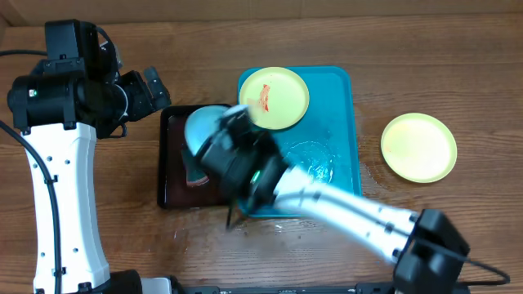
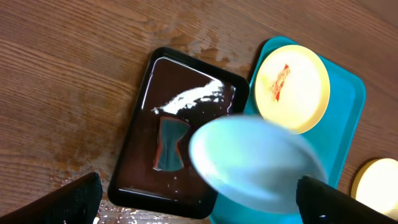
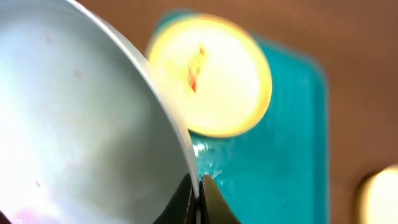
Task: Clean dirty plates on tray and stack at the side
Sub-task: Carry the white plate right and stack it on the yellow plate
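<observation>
right wrist: right end effector (image 3: 198,186) pinches pale blue plate (image 3: 81,112) by its rim above black tray (image 2: 134,134), left end effector (image 1: 158,90) spread wide.

No readable text, labels, brands or numbers anywhere.

One plate (image 1: 274,98) lies on the tray (image 1: 339,106), a second plate (image 1: 418,147) right of it, a smaller tray (image 1: 163,163) left.

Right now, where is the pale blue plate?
Overhead view: the pale blue plate is gripped by the right claw over the black tray, left of the turquoise tray.
</observation>
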Motion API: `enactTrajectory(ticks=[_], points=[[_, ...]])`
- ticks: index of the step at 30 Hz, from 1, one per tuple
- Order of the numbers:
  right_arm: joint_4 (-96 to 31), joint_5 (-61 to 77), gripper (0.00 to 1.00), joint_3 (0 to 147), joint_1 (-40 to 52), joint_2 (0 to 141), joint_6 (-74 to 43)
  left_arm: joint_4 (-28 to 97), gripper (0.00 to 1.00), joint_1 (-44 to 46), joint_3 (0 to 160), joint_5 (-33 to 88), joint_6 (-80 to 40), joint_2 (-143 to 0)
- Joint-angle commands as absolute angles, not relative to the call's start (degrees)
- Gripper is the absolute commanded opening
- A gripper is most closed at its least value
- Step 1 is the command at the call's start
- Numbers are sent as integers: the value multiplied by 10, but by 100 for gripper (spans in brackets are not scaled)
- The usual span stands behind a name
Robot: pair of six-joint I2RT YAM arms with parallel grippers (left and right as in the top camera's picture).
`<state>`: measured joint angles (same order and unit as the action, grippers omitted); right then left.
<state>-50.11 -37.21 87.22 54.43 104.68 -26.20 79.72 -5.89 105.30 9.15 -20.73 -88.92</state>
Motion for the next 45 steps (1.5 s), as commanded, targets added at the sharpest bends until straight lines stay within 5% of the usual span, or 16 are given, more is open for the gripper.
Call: enactTrajectory(ticks=[1,8,14,25,27,29,31,45], points=[[-510,-146,4,891,456,995,-300,797,100,-60,1062,84,-197,-881],[-599,19,4,890,197,934,-300,795,100,-60,1062,86,-197,-881],[-661,27,4,844,5,945,-284,795,100,-60,1062,86,-197,-881],[-531,27,4,628,-211,947,-281,794,100,-60,1062,86,-197,-881],[-531,34,7,627,-221,946,-276,795,100,-60,1062,86,-197,-881],[-528,62,38,633,-223,943,-251,794,100,-60,1062,86,-197,-881],[-539,70,45,648,-216,936,-250,794,100,-60,1062,86,-197,-881],[-516,69,47,802,44,872,-85,795,100,-60,1062,86,-197,-881]])
